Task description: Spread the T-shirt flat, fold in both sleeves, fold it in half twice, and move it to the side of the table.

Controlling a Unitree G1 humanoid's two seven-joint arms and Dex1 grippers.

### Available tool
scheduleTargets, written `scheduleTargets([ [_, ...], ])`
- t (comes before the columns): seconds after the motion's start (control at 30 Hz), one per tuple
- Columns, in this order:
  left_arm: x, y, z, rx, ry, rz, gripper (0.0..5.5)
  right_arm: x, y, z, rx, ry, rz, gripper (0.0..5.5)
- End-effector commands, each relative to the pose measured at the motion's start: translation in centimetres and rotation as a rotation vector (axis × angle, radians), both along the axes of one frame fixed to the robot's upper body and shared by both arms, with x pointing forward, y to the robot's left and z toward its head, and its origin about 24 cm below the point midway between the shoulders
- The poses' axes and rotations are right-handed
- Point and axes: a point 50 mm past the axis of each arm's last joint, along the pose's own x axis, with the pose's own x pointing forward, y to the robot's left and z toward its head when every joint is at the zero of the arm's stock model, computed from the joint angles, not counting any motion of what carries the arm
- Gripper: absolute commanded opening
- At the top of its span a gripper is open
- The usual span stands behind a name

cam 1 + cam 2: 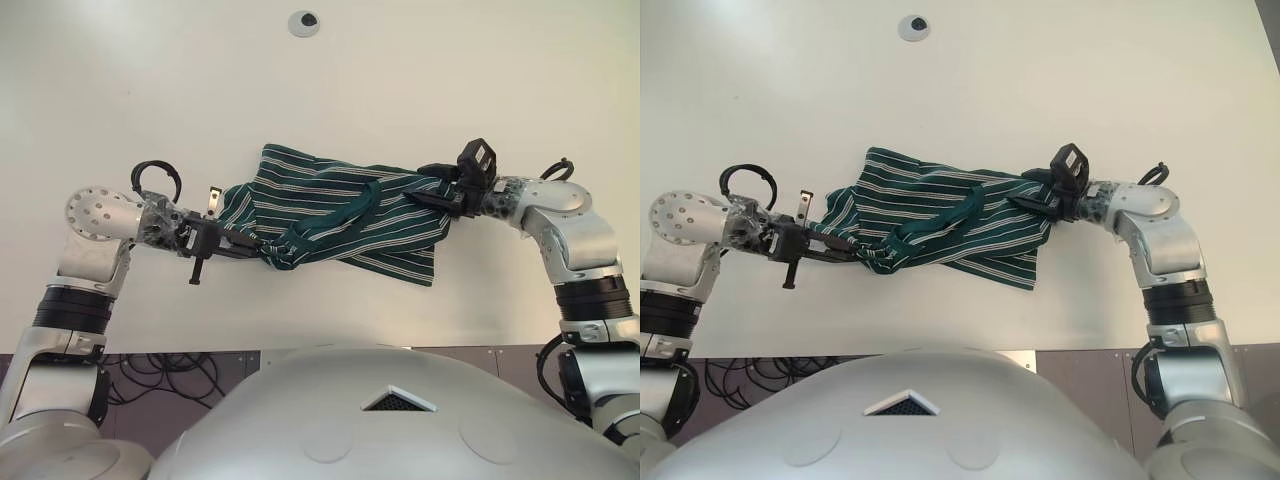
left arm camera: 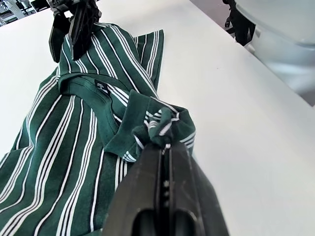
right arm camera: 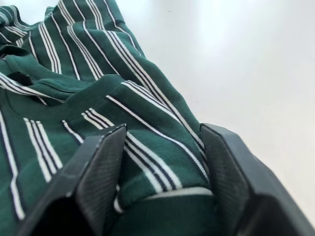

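A dark green T-shirt [image 1: 330, 215] with white stripes lies crumpled in the middle of the white table [image 1: 500, 80], its collar [image 2: 81, 86] facing up. My left gripper [image 1: 255, 245] is shut on a bunched fold at the shirt's near left edge [image 2: 165, 130]. At the shirt's right corner my right gripper [image 1: 435, 190] has its fingers [image 3: 101, 167] pressed against a thick fold of striped fabric [image 3: 157, 147] between them. The cloth runs fairly straight between the two grippers, and a loose flap [image 1: 405, 265] lies toward the near side.
A small dark round fitting [image 1: 304, 22] sits on the table at the far side. The table's near edge [image 1: 300, 348] runs in front of me, with cables [image 1: 170, 375] below it. Bare tabletop surrounds the shirt on all sides.
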Motion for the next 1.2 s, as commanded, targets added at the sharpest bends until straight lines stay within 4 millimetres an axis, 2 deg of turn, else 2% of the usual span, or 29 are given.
scheduleTargets([
  [0.03, 0.1, 0.2, 0.2, 0.015, -0.018, 0.003, 0.04, -0.4, -0.7, 0.7, -0.007, 0.004, -0.004, 2.75],
  [0.2, 0.2, 0.4, 0.6, 0.010, -0.035, 0.016, 0.04, -0.6, -1.6, 0.6, -0.031, 0.031, -0.041, 2.75],
  [0.63, 0.8, 0.3, 0.7, 0.001, -0.054, 0.034, 0.00, -0.9, -1.3, 1.8, -0.006, 0.003, -0.030, 0.40],
  [0.73, 0.9, 0.3, 0.7, -0.002, -0.057, 0.036, 0.00, -0.9, -1.3, 2.0, 0.000, -0.002, -0.026, 0.05],
  [0.8, 1.2, 0.2, 0.9, -0.023, -0.081, 0.049, 0.00, -0.9, -1.3, 2.2, -0.002, -0.031, -0.023, 0.04],
  [0.83, 1.7, -0.1, 1.2, -0.058, -0.124, 0.072, 0.00, -0.7, -1.2, 2.5, 0.004, -0.063, -0.031, 0.04],
  [0.93, 5.4, -0.6, 3.5, -0.206, -0.338, 0.273, 0.00, 0.8, -1.4, 3.6, -0.085, -0.294, -0.059, 0.04],
  [1.03, 8.5, -0.7, 5.8, -0.309, -0.492, 0.451, 0.00, 2.5, -1.6, 5.1, -0.087, -0.519, -0.118, 0.03],
  [1.1, 10.5, -0.8, 7.5, -0.365, -0.581, 0.569, 0.00, 4.3, -2.0, 6.5, -0.052, -0.703, -0.220, 0.03],
  [1.2, 13.0, -1.6, 9.1, -0.394, -0.651, 0.654, 0.00, 6.4, -2.5, 7.7, 0.000, -0.859, -0.332, 0.03],
])
